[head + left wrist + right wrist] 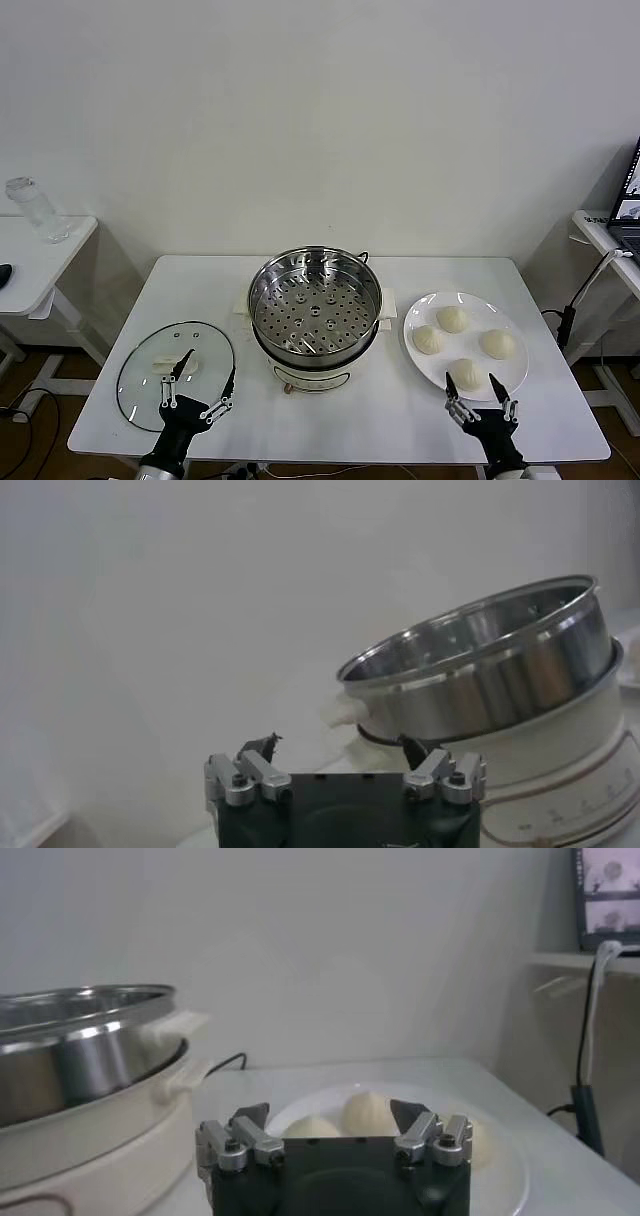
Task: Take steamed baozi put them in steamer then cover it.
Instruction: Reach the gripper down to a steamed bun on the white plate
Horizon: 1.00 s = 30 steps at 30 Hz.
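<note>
The steel steamer [315, 310] with its perforated tray stands empty at the table's middle; it also shows in the left wrist view [490, 650] and the right wrist view [80, 1053]. Four baozi lie on a white plate [425, 365] to its right: one at the back [451, 319], one at the left [427, 340], one at the right [497, 344], one at the front [466, 374]. Three show in the right wrist view [365, 1113]. The glass cover [175, 362] lies flat at the left. My right gripper [479, 391] is open over the front baozi. My left gripper [199, 382] is open over the cover's near edge.
A side table [40, 255] with a clear bottle [35, 210] stands at the far left. Another desk with a laptop [628, 205] and cables is at the far right. The white table's front edge [340, 455] lies just behind both grippers' fingers.
</note>
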### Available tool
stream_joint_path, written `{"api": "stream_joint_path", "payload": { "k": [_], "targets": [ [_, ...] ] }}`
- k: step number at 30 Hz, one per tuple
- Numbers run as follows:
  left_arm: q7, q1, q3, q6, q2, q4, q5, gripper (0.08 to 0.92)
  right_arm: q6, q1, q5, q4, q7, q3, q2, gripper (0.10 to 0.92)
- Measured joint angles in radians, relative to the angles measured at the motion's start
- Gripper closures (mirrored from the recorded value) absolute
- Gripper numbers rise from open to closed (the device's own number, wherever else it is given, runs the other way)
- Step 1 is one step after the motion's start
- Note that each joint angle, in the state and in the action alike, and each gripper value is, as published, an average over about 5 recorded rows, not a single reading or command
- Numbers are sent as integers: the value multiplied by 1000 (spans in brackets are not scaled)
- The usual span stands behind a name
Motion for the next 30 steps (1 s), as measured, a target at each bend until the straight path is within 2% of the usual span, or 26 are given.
{"api": "stream_joint_path", "payload": {
  "k": [8, 17, 23, 30],
  "targets": [
    [1, -1, 10, 5, -5, -9, -1, 177, -67, 256, 86, -107, 40, -59, -88, 203],
    [2, -13, 13, 13, -7, -15, -12, 177, -109, 665, 242, -361, -4, -252, -203, 203],
    [2, -17, 12, 12, -6, -18, -18, 177, -137, 912, 293, -542, -185, -433, -278, 203],
    [2, -17, 10, 9, -7, -20, -20, 177, -136, 1184, 241, -742, -531, -667, -336, 203]
  ]
}}
